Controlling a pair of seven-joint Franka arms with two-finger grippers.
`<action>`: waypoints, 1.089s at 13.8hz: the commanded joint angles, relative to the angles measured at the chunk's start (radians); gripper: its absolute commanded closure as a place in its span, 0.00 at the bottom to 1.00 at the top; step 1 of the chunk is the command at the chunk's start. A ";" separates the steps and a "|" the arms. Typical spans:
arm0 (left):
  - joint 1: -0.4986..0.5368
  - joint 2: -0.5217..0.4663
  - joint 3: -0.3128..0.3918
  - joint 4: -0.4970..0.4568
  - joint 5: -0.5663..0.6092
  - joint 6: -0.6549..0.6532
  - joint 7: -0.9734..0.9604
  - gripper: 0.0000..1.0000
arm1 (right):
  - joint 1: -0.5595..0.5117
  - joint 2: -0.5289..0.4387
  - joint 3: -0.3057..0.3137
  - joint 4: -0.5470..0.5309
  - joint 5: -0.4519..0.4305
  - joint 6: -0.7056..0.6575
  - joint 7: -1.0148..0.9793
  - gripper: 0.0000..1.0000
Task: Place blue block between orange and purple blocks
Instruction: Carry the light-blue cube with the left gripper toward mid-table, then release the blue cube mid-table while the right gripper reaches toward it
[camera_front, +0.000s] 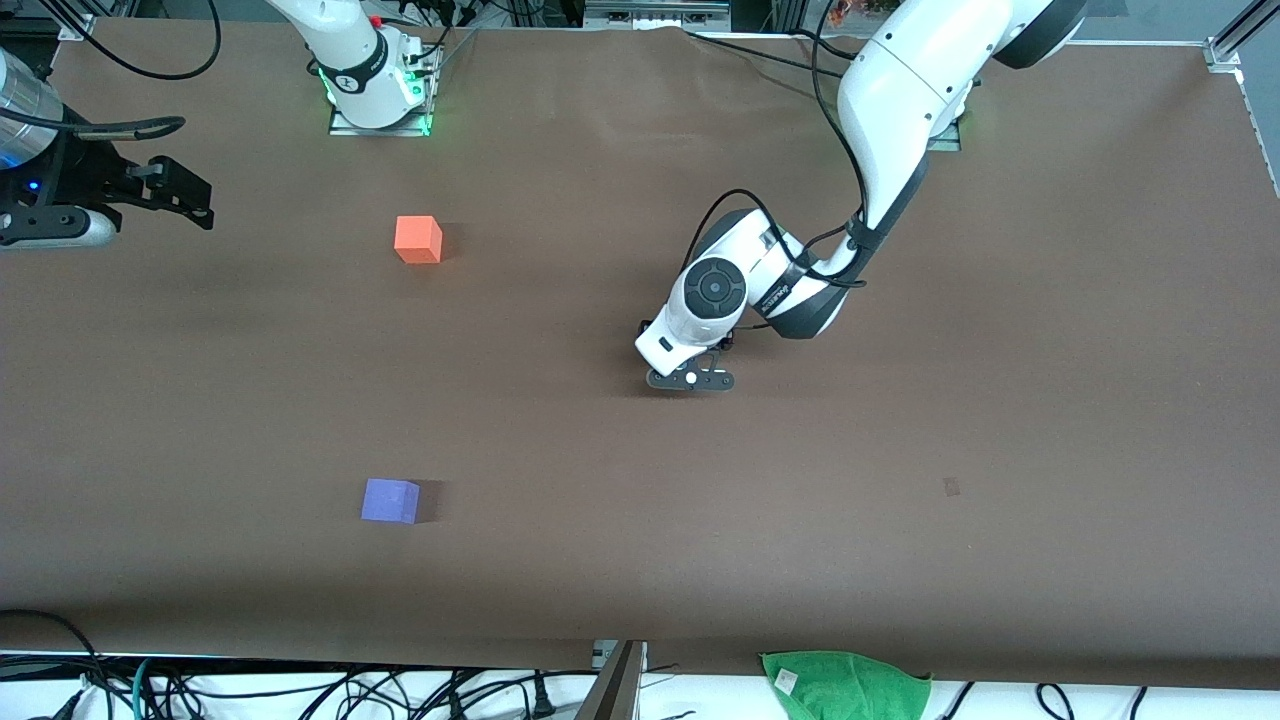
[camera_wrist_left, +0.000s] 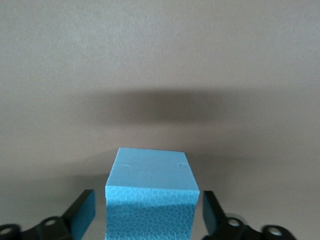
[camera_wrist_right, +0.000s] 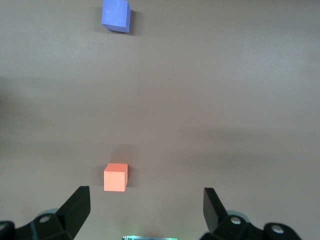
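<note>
Brown-covered table (camera_front: 900, 560), cables along edge

Blue block (camera_wrist_left: 150, 192): foam, matt, pebbled cell texture on its side, smoother top w/ faint dents. Orange block (camera_front: 418, 240) & purple block (camera_front: 390, 501) matt too; table (camera_front: 900, 480) under dull brown sheet, slightly creased. Arm shells glossy white plastic; green cloth (camera_front: 845, 685) at table edge looks like fuzzy terry.

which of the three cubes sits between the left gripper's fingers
The blue block. It sits between the open fingers of the left gripper, with a gap on each side. The orange block and purple block lie out on the table, toward the right arm's end.
</note>
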 joint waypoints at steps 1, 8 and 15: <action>0.006 -0.070 0.005 0.015 0.021 -0.087 -0.007 0.00 | -0.011 -0.002 0.005 0.001 -0.002 0.000 -0.017 0.00; 0.182 -0.389 0.003 0.021 0.021 -0.497 0.160 0.00 | -0.006 0.056 0.010 0.068 0.003 -0.003 -0.031 0.00; 0.446 -0.526 0.008 0.117 0.015 -0.675 0.568 0.00 | 0.020 0.166 0.013 0.064 0.025 -0.009 -0.033 0.00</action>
